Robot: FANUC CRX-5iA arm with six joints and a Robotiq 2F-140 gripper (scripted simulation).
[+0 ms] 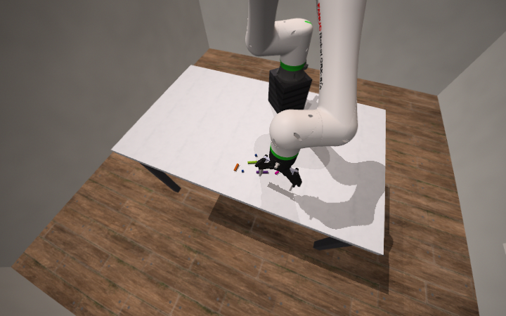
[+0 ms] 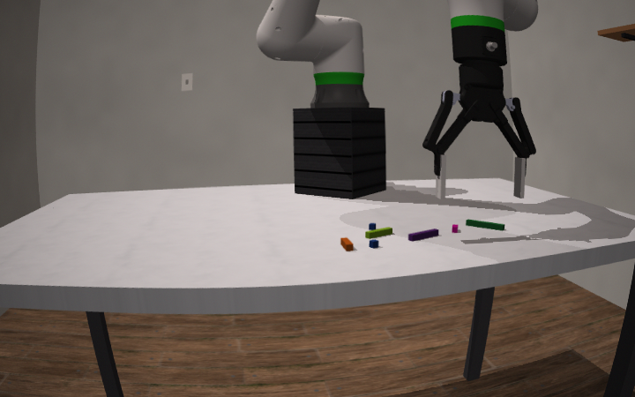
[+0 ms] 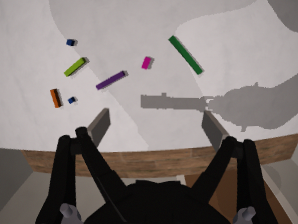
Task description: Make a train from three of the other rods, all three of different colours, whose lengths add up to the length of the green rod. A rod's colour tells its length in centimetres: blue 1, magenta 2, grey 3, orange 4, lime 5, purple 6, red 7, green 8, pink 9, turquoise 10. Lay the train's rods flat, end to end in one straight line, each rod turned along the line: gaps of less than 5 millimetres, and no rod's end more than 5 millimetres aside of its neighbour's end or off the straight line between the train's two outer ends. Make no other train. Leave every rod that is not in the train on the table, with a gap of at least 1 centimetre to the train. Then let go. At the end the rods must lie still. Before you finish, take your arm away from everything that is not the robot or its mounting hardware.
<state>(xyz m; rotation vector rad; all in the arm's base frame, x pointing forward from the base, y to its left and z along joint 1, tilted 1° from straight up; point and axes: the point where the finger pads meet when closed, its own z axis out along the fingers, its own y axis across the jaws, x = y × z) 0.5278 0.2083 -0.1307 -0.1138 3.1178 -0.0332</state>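
Exterior view: gripper point(image 2: 479, 175) is held fully spread and empty, raised above the table point(image 2: 187, 243). No train is started. Green rod point(image 2: 485, 224) lies just below it; lime rod point(image 2: 378, 232), magenta rod point(image 2: 454, 228) and blue rods to its left. A descent onto one is called for next.

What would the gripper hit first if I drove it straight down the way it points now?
Most likely the bare white table top. The open, empty gripper points straight down, with the magenta rod and green rod close by; depth is unclear, so a finger might touch one.
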